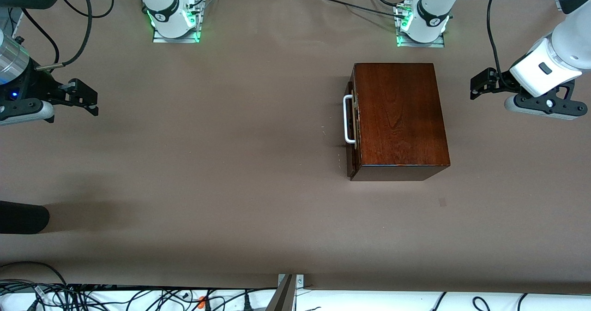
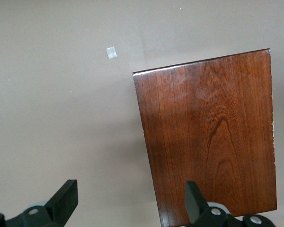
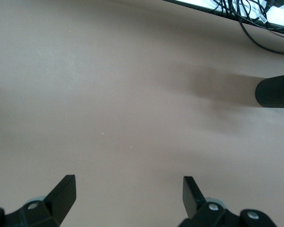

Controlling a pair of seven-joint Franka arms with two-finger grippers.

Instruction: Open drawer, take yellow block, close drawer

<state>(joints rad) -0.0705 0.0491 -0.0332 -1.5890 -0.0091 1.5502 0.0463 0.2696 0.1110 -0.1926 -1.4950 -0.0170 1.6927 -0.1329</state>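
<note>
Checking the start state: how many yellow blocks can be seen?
0. No yellow block shows on the table; one may be hidden in the shut drawer of the wooden box.

brown table [image 1: 231, 163], tangled cables [image 1: 92, 297] along edge

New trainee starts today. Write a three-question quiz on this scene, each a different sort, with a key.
1. True or false: the drawer of the wooden box is shut.
2. The left gripper is: A) clamped on the white handle; B) open, holding nothing; C) holding a block.
3. Fill in: the right gripper hangs open over bare ____.

Key: 1 true; 2 B; 3 table.
</note>
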